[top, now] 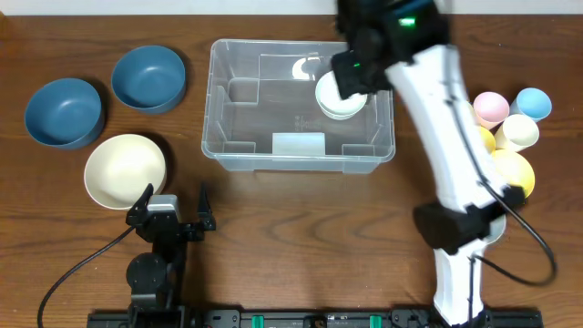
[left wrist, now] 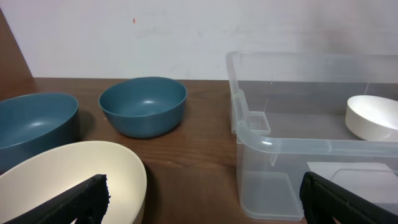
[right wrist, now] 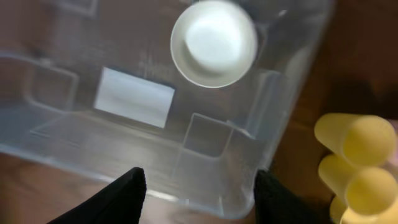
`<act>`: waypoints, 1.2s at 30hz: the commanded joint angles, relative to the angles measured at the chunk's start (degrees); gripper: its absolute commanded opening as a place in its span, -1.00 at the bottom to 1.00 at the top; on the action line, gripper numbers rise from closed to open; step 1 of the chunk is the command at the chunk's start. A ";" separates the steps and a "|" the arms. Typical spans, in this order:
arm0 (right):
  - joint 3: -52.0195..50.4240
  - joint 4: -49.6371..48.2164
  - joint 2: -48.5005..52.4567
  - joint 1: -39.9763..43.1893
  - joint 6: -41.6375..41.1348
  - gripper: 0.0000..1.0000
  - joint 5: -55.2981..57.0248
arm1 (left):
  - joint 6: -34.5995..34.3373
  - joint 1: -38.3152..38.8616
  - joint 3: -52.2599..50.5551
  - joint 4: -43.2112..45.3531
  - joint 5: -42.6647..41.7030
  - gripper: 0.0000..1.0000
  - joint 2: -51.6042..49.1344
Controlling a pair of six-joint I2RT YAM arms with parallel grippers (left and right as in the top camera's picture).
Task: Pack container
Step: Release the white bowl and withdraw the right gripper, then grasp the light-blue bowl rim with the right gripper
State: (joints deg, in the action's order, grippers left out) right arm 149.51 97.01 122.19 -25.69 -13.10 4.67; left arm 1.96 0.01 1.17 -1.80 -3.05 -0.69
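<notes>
Container (top: 239,114): mid-table, white bowl (top: 337,107) resting inside. Right gripper (right wrist: 199,179): jaws parted, empty, held above it (left gripper (top: 175,199) likewise parted). Risk: rim may be clipped on withdrawal, container shifted.

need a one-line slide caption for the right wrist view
Open right tool hovers over the clear tub, a white bowl sitting inside it, yellow cups beside the tub.
</notes>
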 commanded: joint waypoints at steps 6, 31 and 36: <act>-9.14 0.33 -19.54 5.22 -6.71 0.18 -1.03 | 0.76 -0.33 -0.92 -2.03 -0.17 0.96 0.07; -92.30 -17.00 -69.40 31.78 -39.60 0.28 15.26 | 0.76 -0.33 -0.92 -2.03 -0.17 0.96 0.07; -101.18 -24.63 -68.13 37.11 -39.91 0.45 13.81 | 0.76 -0.33 -0.92 -2.03 -0.17 0.96 0.07</act>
State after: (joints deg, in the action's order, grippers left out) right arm 51.53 74.32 53.84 8.80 -50.94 18.04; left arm 1.96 0.01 1.23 -1.91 -3.05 -0.69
